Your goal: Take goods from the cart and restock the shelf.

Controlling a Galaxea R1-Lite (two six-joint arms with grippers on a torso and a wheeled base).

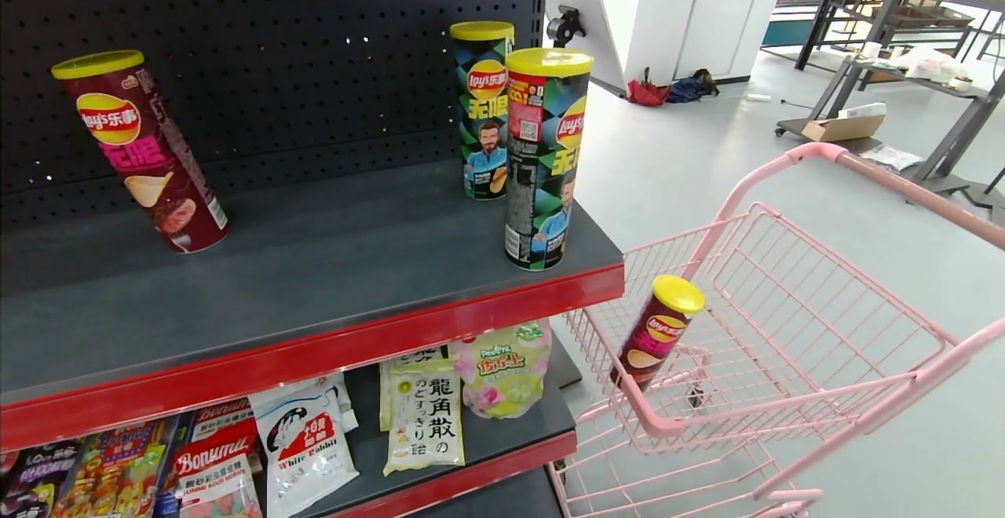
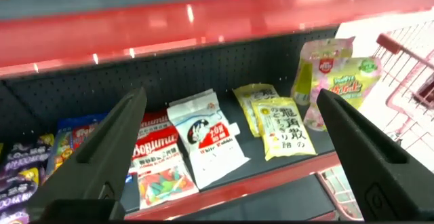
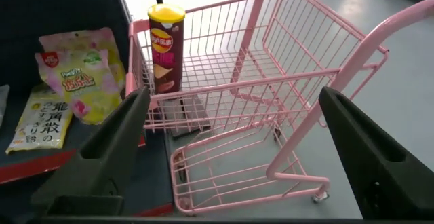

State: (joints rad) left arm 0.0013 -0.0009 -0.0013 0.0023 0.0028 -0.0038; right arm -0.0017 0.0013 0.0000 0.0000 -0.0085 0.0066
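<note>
Pink cart is holding one maroon can (upright, shelf-side corner); top shelf is carrying three cans; left gripper and right gripper are gaping, empty.

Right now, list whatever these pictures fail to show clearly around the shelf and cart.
Maroon can in the cart: its base, head view, behind the pink wire wall.
Rear green can: right side, head view, covered by the front can.
Leftmost lower-shelf packets: head view, cut by the bottom edge.
</note>
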